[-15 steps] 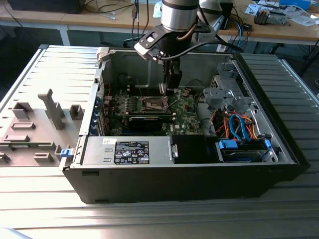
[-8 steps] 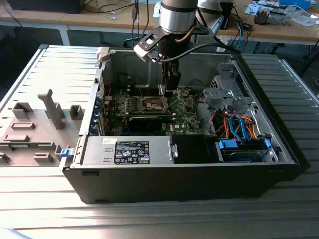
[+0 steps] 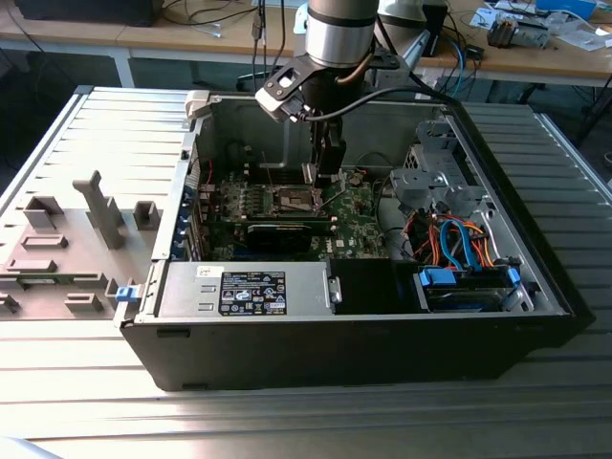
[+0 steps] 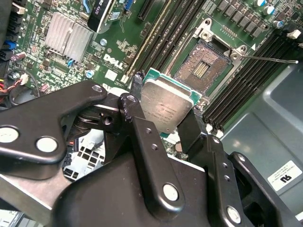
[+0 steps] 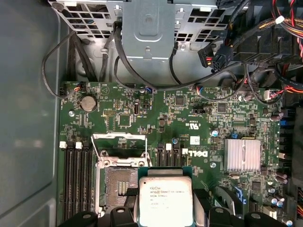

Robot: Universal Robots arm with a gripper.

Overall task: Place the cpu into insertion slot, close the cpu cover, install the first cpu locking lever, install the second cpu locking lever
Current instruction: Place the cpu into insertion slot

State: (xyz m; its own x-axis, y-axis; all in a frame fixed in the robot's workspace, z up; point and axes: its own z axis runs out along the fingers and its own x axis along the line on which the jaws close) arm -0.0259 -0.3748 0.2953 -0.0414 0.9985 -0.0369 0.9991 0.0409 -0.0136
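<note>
Gripping the small flat silver-grey square cpu [image 5: 164, 201] by two opposite edges in the black-fingered gripper [image 4: 163, 111], I am holding it above the green circuit board [image 5: 189, 113]. It is just beside the dark square insertion slot [image 4: 201, 66], whose thin silvery cpu cover [image 5: 118, 136] is standing open. I am judging placement to be the step in hand. It is calling for squaring the chip over the recess and lowering it flat.
</note>
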